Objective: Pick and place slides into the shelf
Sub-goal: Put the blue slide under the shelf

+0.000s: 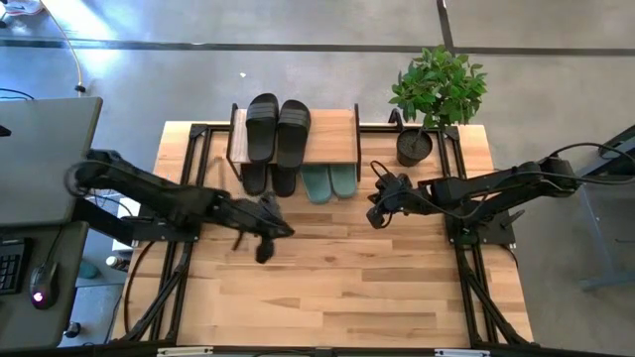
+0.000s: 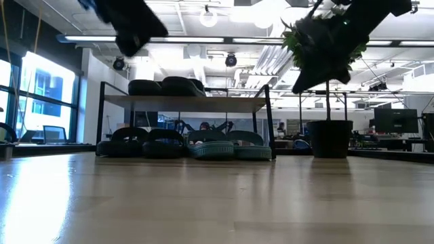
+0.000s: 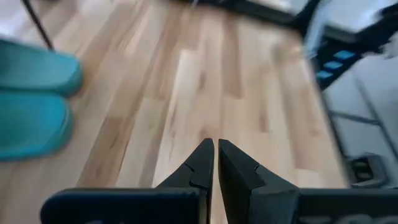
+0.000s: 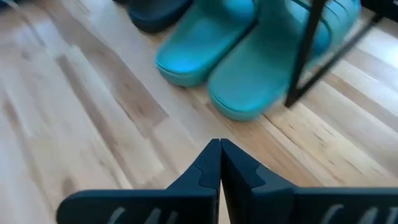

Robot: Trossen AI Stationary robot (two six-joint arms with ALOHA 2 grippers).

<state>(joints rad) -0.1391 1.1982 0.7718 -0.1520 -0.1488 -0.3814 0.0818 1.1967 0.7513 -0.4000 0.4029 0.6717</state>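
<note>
Surface (image 1: 327, 288): light wooden planks, bare in front.

Shelf (image 1: 332, 134): low rack with plank top and thin black frame, set at the far edge of the surface.

Slides: one black pair (image 1: 278, 129) on the shelf top; a second black pair (image 1: 269, 178) and a sage green pair (image 1: 328, 182) beneath it. They are judged light, flexible and slightly grippy, best taken by the wide strap.

Left tool (image 1: 266, 238) and right tool (image 1: 377, 213): both closed, nothing held, raised above the surface before the shelf.

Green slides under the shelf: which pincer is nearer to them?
Right. The right pincer, shut, hovers just beside the green slides; the left pincer, also shut, sits farther off, out over open tabletop.
</note>
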